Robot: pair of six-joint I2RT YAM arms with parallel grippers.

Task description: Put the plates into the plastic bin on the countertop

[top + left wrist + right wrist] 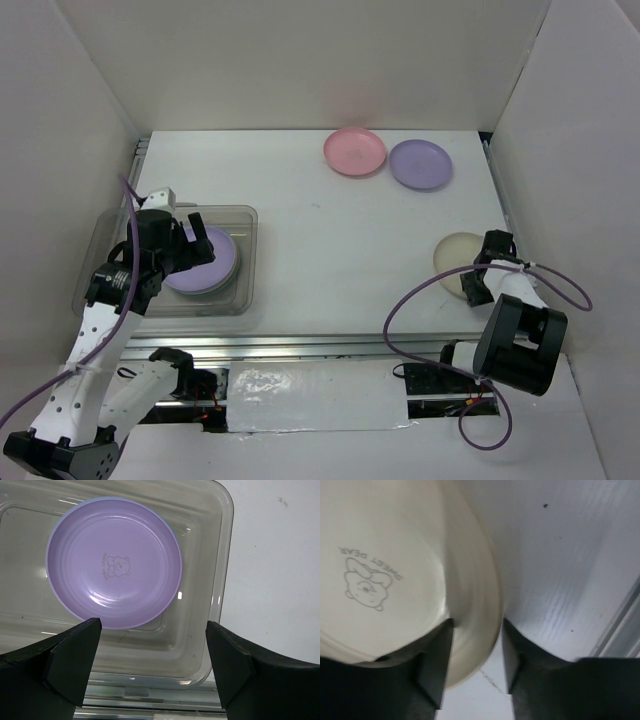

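Note:
The clear plastic bin (245,262) stands at the left of the white countertop (340,250). A purple plate (208,262) lies in it on top of a stack; a blue rim shows under it. In the left wrist view the purple plate (114,562) sits in the bin (220,595). My left gripper (198,235) (152,630) hangs open and empty over the bin. A cream plate (455,252) (380,565) lies at the right. My right gripper (478,278) (476,630) is closing on its near rim, one finger inside, one outside. A pink plate (354,151) and a second purple plate (421,164) lie at the back.
White walls enclose the table on the left, back and right. A metal rail (330,345) runs along the front edge. The right arm's purple cable (410,300) loops over the front right of the table.

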